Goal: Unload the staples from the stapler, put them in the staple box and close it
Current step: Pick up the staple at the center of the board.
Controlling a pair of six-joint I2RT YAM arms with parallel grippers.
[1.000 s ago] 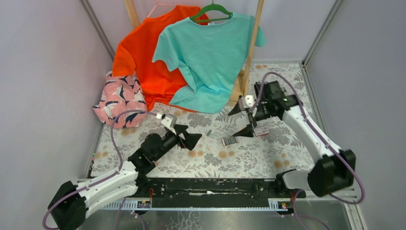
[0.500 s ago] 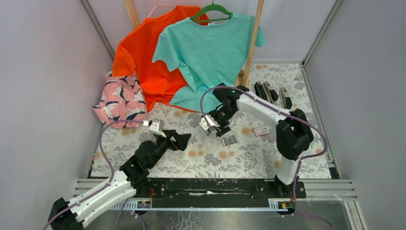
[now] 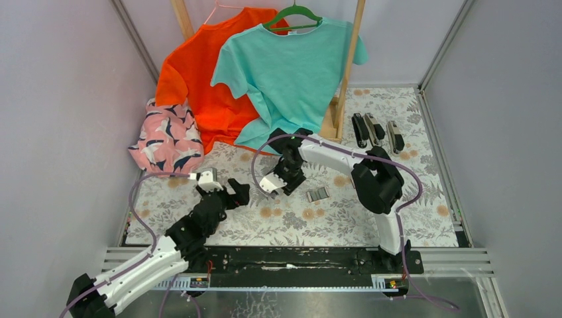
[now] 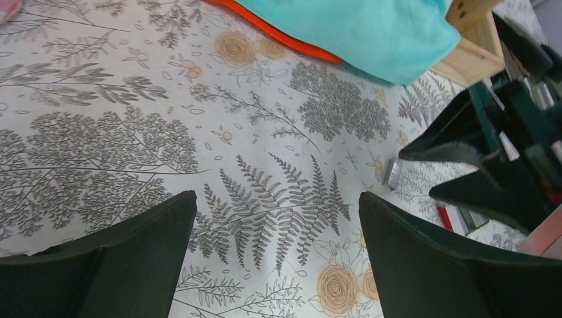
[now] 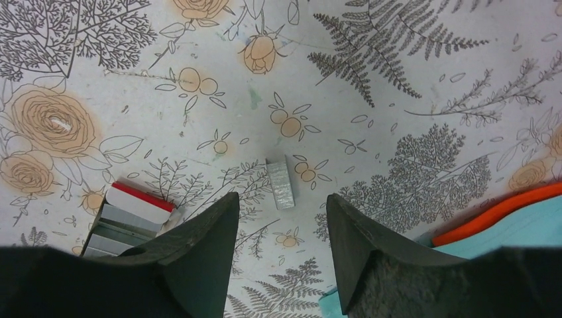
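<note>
My right fingers [image 5: 199, 258] stand apart over the staples [image 5: 280, 183], a light, brittle, slippery strip flat on the surface [image 5: 411, 93]; I'd pinch its long sides. Left fingers [image 4: 126, 252] gape, empty

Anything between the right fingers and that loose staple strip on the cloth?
Nothing visible. The staple strip lies bare on the floral cloth, in line with the right gripper's open fingers; the small box sits off to one side.
</note>
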